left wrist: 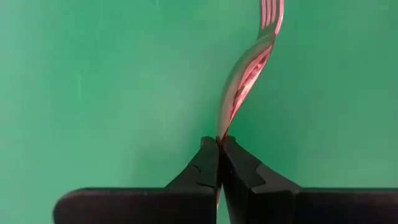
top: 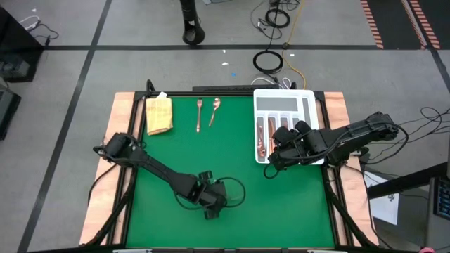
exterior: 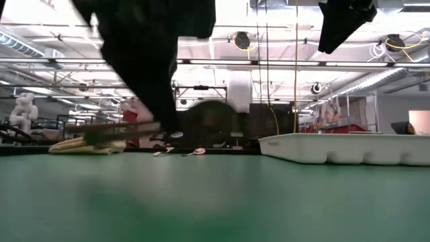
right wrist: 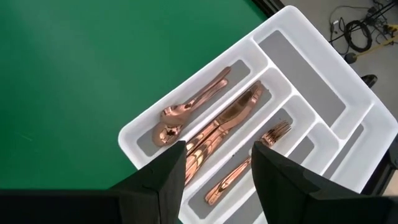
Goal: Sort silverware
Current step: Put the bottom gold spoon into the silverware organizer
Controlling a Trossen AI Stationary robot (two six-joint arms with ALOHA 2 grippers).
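Green mat (top: pixel 211 161): left gripper (left wrist: pixel 219 144) clamped on one fork (left wrist: pixel 245 74) and one spoon; right gripper (right wrist: pixel 217 163) parted above tray (right wrist: pixel 311 56); beside cloth (top: pixel 159 114), one fork (top: pixel 199 114), one spoon (top: pixel 214 109).

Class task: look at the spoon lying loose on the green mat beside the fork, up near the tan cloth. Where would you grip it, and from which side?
Grip the spoon at mid-handle, coming straight down from above with the jaws across its width. It lies flat and slim; the handle is narrow, the bowl wider and curved. The fork beside it lies apart, leaving room for fingers.
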